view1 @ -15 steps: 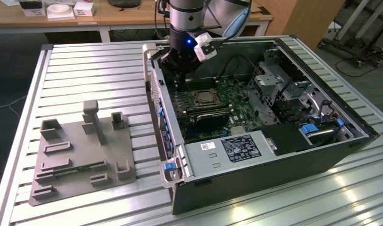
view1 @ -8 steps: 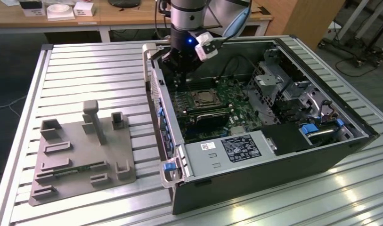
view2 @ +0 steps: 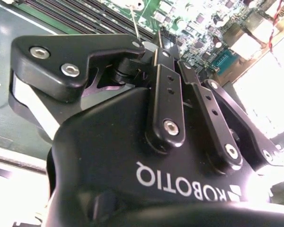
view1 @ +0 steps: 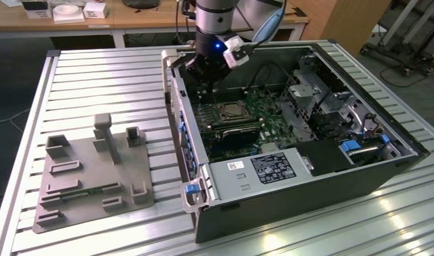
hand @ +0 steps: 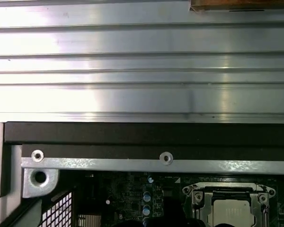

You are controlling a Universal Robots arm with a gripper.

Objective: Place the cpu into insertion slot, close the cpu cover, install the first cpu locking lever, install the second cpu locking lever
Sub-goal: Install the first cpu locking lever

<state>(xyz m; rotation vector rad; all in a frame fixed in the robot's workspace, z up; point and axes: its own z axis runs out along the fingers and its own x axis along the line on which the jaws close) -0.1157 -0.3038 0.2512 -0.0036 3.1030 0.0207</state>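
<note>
Risk, lever: a thin metal rod (view2: 135,23) rises just past the tip of the hand (view2: 154,40) in the second wrist view. I take it for a locking lever. Such a wire is springy, so a poor hold could let it flick free and strike the motherboard (view1: 268,101).
Risk, case wall: in the exterior view the hand (view1: 204,80) hangs low inside the computer case (view1: 288,205), close to the wall on the exterior view's left. A sideways sweep there could knock that wall or the parts standing on the board.
Risk, cover: if the cpu cover (hand: 227,193) is not properly latched, a tug on the lever might lift it and disturb the chip.
Hand, opening: clenched, I'd say, since its black links draw in to a point.
Hand, load: I cannot tell whether the rod is pinched or only near. No chip is in it.
cpu (hand: 232,211): sits in the insertion slot (view1: 231,111), silvery top up, near the hand but apart from it.
Cover, state: looks to lie flat around the chip, framing it.
Surface (view1: 103,80): carries the case, with a grey fixture tray (view1: 88,176) well apart on the exterior view's left.
</note>
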